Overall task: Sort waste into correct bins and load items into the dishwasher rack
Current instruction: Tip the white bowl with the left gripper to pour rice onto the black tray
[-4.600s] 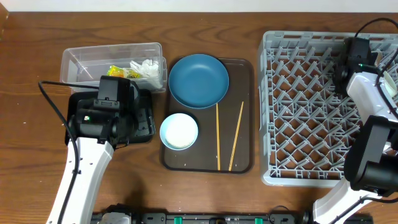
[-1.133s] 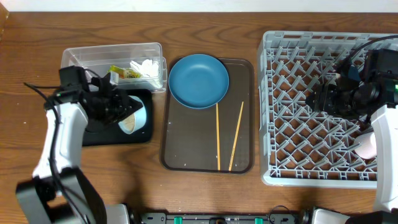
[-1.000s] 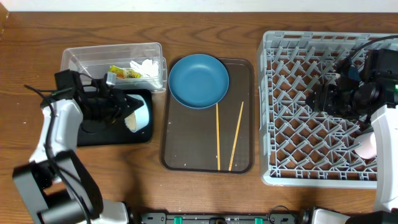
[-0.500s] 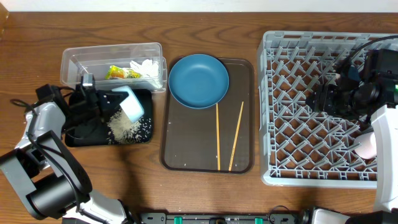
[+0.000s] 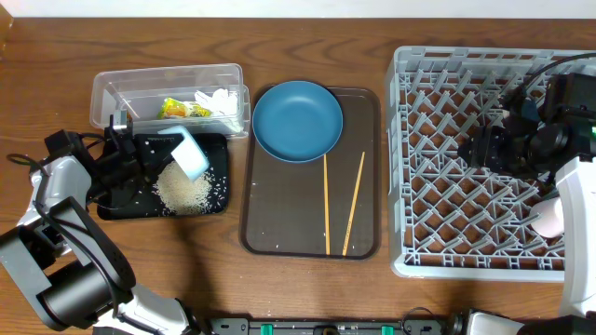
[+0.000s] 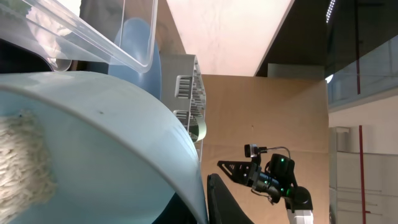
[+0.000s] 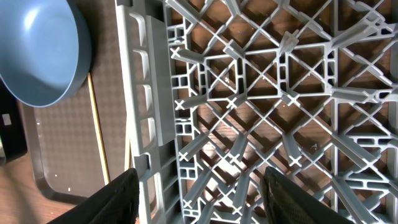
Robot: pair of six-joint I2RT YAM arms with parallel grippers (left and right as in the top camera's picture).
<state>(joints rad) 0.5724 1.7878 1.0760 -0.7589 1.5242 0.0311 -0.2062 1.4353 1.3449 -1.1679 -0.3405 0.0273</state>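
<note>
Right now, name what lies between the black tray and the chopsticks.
Overhead view: between black tray and chopsticks, only a strip of wooden table, then the brown serving tray's rim and bare floor.

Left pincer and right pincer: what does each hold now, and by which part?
The left pincer grips the pale blue-white bowl by its rim, tipped over the shallow black tray. The right pincer holds nothing.

Brown serving tray sits mid wooden tbl
</note>
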